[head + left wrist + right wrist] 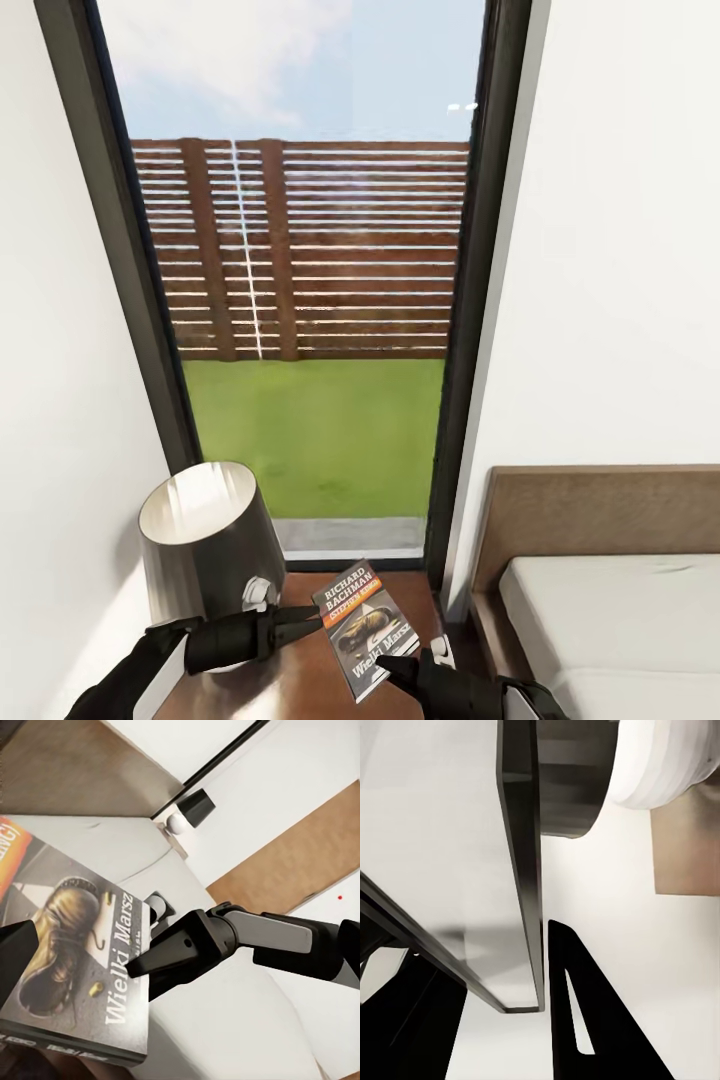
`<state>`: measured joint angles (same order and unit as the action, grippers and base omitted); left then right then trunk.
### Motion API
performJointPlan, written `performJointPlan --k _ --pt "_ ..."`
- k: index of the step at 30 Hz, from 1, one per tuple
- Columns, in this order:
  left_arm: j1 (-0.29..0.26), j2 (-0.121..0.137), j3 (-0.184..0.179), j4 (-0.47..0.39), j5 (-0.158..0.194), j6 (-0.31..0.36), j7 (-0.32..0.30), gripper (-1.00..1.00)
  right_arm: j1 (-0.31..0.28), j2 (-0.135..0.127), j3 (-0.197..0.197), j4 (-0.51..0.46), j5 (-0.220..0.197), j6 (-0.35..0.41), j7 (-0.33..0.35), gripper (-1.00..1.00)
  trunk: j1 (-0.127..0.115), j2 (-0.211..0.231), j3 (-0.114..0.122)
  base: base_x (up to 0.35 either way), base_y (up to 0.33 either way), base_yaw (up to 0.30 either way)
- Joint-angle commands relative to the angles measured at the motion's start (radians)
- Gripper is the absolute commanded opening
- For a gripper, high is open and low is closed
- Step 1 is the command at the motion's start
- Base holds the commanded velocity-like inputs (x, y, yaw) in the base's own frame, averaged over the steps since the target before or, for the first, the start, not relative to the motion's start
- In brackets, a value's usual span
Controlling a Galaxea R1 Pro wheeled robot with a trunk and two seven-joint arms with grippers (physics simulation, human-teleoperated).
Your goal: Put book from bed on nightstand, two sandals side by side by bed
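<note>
Right jaws clamping book (361, 627), above nightstand (300, 668)

Thin paperback book (361, 628), dark cover, white "RICHARD BACHMAN" lettering, orange band, pale picture; tilted above glossy dark brown nightstand (300, 680). At 3 o'clock, pale-mattressed bed (620, 630) with brown headboard. Book's edge pinched between right gripper (392, 668) fingers.

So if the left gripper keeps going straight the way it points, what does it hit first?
Probably the thin dark paperback book with the orange band: the left gripper points at its near edge, almost touching, though depth is unclear.
</note>
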<state>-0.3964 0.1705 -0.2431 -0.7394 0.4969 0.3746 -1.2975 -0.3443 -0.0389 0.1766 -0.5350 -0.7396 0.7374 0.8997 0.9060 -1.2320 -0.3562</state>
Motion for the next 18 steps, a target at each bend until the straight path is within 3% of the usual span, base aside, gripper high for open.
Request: performJointPlan --k 1,18 --pt "-0.001 0.001 -0.005 0.0 0.009 0.01 0.0 1.0 -0.001 -0.001 0.004 0.0 -0.009 0.006 -0.001 -1.0 0.004 -0.008 -0.004 0.0 0.0 0.0" --pt "-0.001 0.001 -0.005 0.0 0.009 0.01 0.0 1.0 -0.001 -0.001 0.004 -0.002 -0.01 0.006 -0.001 -1.0 0.069 -0.127 -0.058 0.0 0.0 0.0"
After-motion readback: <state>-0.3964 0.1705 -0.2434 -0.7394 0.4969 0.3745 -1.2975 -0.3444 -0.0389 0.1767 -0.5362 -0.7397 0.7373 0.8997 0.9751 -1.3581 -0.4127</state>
